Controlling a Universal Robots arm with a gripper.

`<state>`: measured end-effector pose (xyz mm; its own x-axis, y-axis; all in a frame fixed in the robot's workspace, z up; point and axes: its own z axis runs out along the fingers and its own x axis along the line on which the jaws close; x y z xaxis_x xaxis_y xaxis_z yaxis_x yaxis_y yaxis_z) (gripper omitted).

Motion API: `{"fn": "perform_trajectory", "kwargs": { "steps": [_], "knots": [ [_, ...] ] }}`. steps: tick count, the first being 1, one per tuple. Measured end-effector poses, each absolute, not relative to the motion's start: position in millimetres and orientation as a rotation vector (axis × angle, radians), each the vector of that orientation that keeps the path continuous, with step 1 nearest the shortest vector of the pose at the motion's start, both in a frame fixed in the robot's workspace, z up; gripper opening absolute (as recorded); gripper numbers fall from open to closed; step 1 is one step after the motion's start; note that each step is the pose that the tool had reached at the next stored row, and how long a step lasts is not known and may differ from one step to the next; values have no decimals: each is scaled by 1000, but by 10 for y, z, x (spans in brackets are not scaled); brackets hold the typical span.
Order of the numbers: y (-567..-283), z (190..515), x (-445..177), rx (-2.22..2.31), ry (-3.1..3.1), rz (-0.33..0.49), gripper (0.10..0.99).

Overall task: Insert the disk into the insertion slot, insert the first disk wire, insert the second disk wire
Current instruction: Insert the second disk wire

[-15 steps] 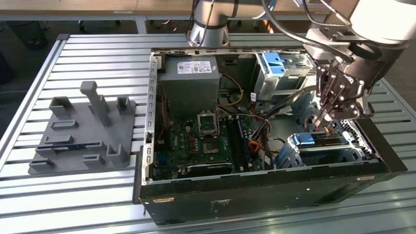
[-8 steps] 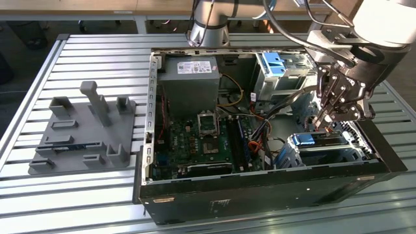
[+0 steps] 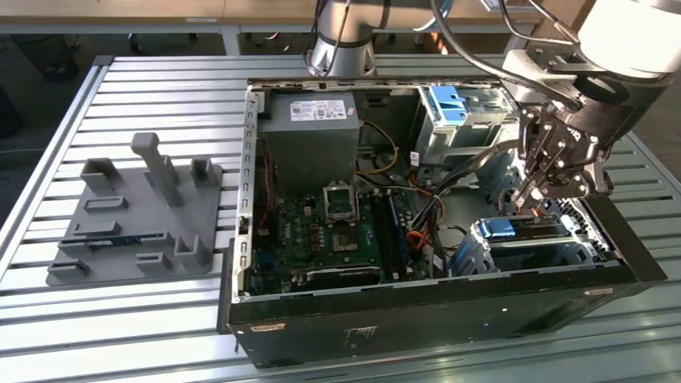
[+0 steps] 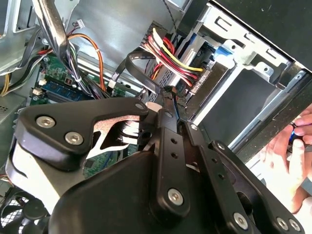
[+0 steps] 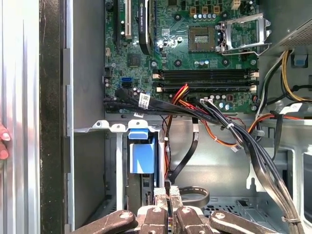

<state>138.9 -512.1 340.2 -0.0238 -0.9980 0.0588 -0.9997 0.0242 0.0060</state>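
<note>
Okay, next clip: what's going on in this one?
A single robot arm is working inside an open black desktop computer case. The flat silver disk with its light-blue plastic frame already sits in the silver sheet-metal insertion slot. The gripper is shut on a thin black wire just beside that disk, near its connector end. A person's hand rests at the case's outer edge.

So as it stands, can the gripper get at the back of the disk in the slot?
Probably yes. The gripper hangs just above the disk seated in the insertion slot, shut on a black cable. Loose wire bundles run alongside and partly cross the path.
</note>
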Motion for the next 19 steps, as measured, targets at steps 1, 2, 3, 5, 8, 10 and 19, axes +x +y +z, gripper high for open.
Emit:
{"fn": "perform_trajectory", "kwargs": {
  "steps": [1, 2, 3, 5, 8, 10, 19],
  "knots": [
    [-5126, 3402, 1389, 2164, -2217, 52, 145],
    [-5131, 3402, 1389, 2167, -2220, 45, 145],
    [-5136, 3402, 1389, 2169, -2221, 42, 145],
    [-5144, 3402, 1389, 2170, -2223, 39, 145],
    [-5144, 3402, 1389, 2170, -2223, 39, 145],
    [-5145, 3402, 1389, 2170, -2223, 39, 145],
    [-5244, 3402, 1389, 2177, -2230, 24, 145]
  ]
}}
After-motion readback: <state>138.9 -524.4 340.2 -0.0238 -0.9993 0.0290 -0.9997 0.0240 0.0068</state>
